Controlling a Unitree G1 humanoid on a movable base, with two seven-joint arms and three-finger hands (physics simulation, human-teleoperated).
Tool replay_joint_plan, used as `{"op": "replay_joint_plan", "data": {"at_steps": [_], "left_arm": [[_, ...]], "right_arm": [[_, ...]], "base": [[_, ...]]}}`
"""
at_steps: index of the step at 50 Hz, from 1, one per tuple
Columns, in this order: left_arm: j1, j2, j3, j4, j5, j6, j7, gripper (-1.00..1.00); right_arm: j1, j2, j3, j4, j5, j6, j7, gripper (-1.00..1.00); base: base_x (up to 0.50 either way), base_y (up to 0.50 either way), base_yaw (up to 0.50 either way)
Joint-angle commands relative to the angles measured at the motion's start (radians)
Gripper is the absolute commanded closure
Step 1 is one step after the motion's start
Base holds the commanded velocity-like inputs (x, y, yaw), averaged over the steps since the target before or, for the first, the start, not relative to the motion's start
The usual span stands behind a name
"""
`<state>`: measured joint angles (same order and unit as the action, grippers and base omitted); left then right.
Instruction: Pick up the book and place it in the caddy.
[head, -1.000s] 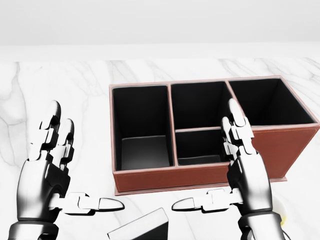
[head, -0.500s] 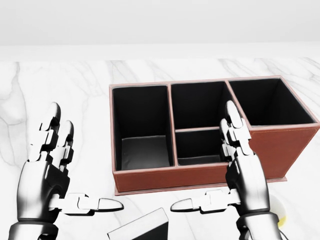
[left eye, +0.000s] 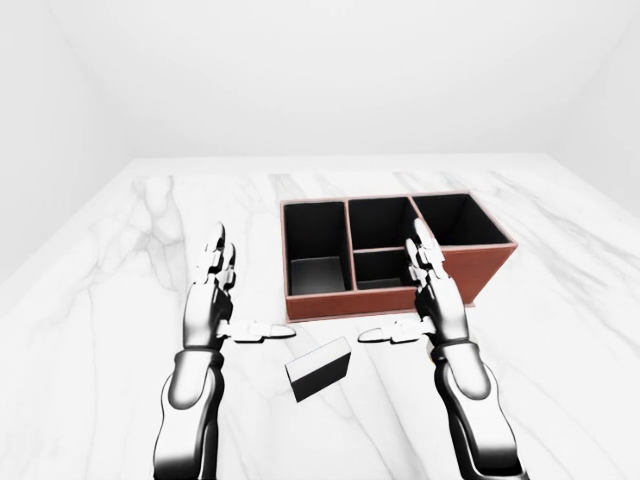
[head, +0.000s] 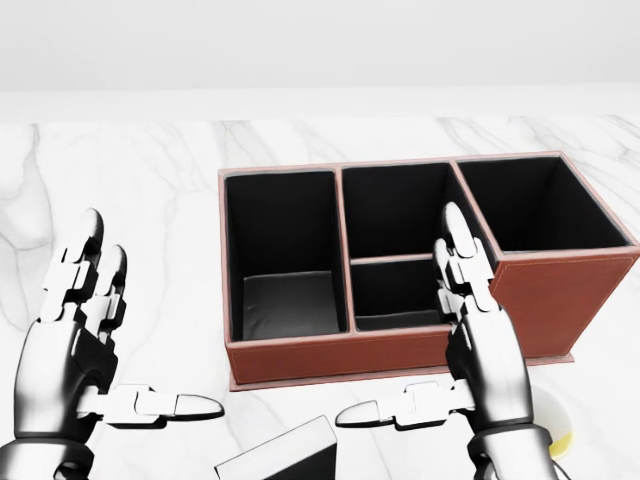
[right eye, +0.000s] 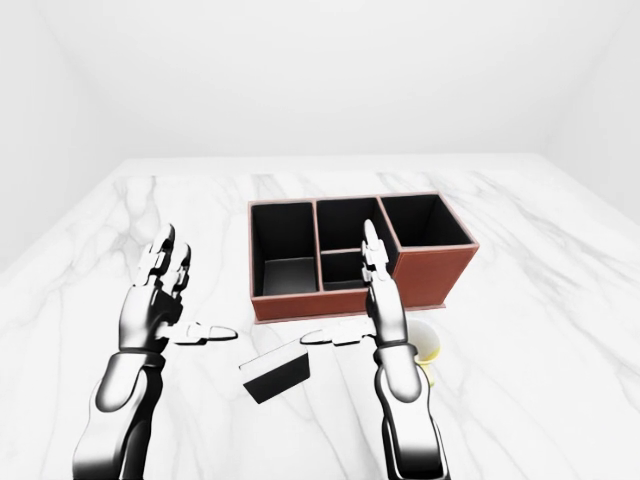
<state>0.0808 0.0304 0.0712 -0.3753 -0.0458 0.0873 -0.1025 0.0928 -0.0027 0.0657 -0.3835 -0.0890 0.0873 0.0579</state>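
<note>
In the left-eye view, the book (left eye: 319, 368) was seen lying on the white marble worktop (left eye: 110, 270), just below the brown caddy (left eye: 394, 254) and apart from it. The left robot hand (left eye: 214, 298) and the right robot hand (left eye: 428, 295) were held above the worktop on either side of the book, each with fingers spread and thumb turned inward; nothing was gripped. The approach was judged to be the step in hand. Both robot hands should be lowered until the book's two short ends are bracketed, and closed only once contact is made on both sides.

In the head view, only the upper part of the book (head: 285, 454) was shown at the bottom edge, between the two thumbs. The caddy's four compartments were seen empty; the tall left compartment (head: 284, 255) was judged the best fit, though this could not be confirmed.

In the right-eye view, a pale yellow object (right eye: 428, 347) was seen just beside the right forearm. It should be avoided during the descent.
</note>
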Motion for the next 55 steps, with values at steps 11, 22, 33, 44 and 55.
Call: {"op": "replay_joint_plan", "data": {"at_steps": [11,22,33,44,55], "left_arm": [[-0.011,0.031,0.089,0.081,0.025,0.0,-0.091,-1.0],[-0.014,0.032,0.103,0.082,0.03,0.0,-0.1,-1.0],[-0.012,0.031,0.107,0.067,0.022,0.0,-0.099,-1.0],[-0.02,0.032,0.112,0.073,0.019,0.0,-0.085,-1.0],[-0.02,0.033,0.114,0.056,0.015,0.0,-0.079,-1.0]], "right_arm": [[-0.008,-0.004,0.004,-0.016,-0.021,0.0,0.01,-1.0],[-0.049,-0.011,0.03,-0.054,-0.107,0.0,0.045,-1.0],[-0.125,-0.011,0.074,-0.1,-0.247,0.0,0.121,-1.0],[-0.163,-0.002,0.129,-0.078,-0.418,0.0,0.206,-1.0],[-0.171,0.016,0.178,-0.075,-0.622,0.0,0.316,-1.0]], "base": [[0.0,0.0,0.0],[0.0,0.0,0.0],[0.0,0.0,0.0],[0.0,0.0,0.0],[0.0,0.0,0.0]]}}
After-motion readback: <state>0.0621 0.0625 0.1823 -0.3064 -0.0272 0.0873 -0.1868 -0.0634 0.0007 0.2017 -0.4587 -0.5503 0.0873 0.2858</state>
